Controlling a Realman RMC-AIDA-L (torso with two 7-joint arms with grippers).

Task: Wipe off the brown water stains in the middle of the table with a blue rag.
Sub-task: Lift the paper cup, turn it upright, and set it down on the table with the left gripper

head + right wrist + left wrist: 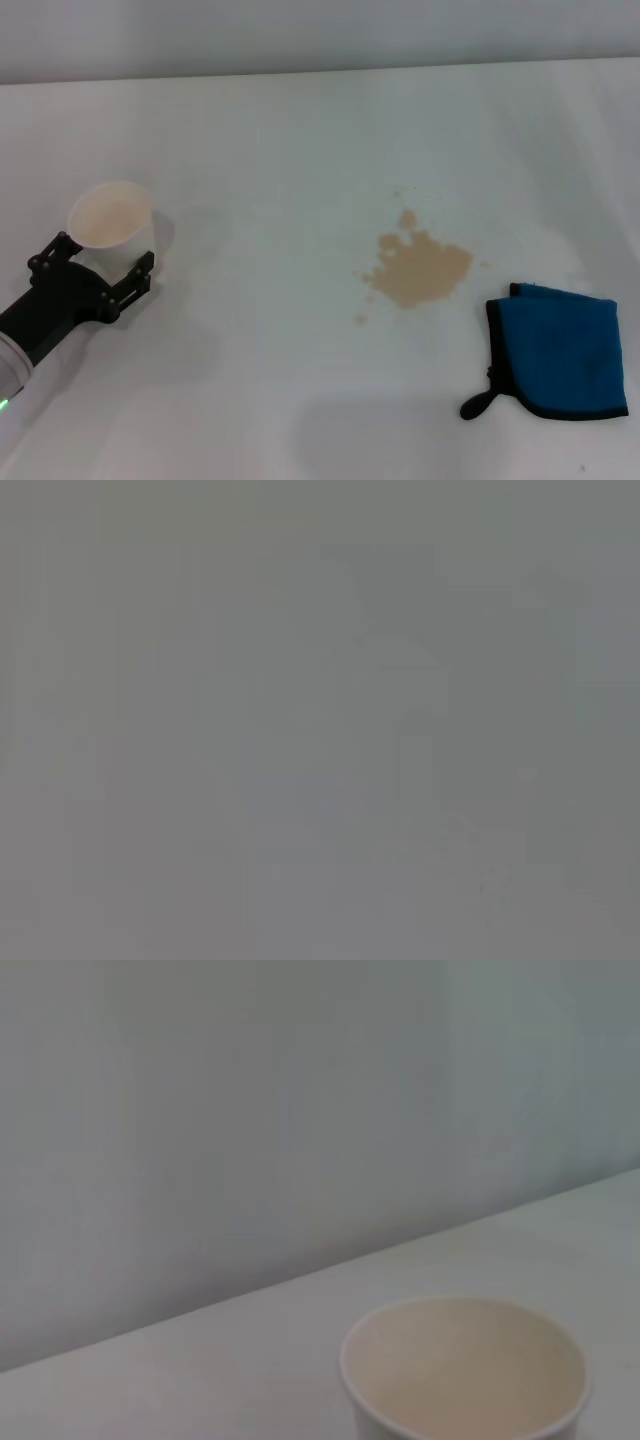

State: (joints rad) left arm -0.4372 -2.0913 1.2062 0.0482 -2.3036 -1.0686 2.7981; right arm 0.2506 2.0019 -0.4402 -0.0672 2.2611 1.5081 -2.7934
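The brown water stains [421, 270] form a tan blotch with small specks near the middle of the white table [280, 160]. The blue rag [560, 350] lies folded flat at the right front, its black loop tab pointing toward the front edge. My left gripper [103, 262] is far to the left of both, its black fingers [141, 275] spread open on either side of the lower part of a cream paper cup [112, 218]. The right gripper is out of view, and the right wrist view is plain grey.
The paper cup [465, 1372] stands upright and looks empty in the left wrist view, with the table's far edge and a pale wall behind it. White tabletop lies between the cup and the stains.
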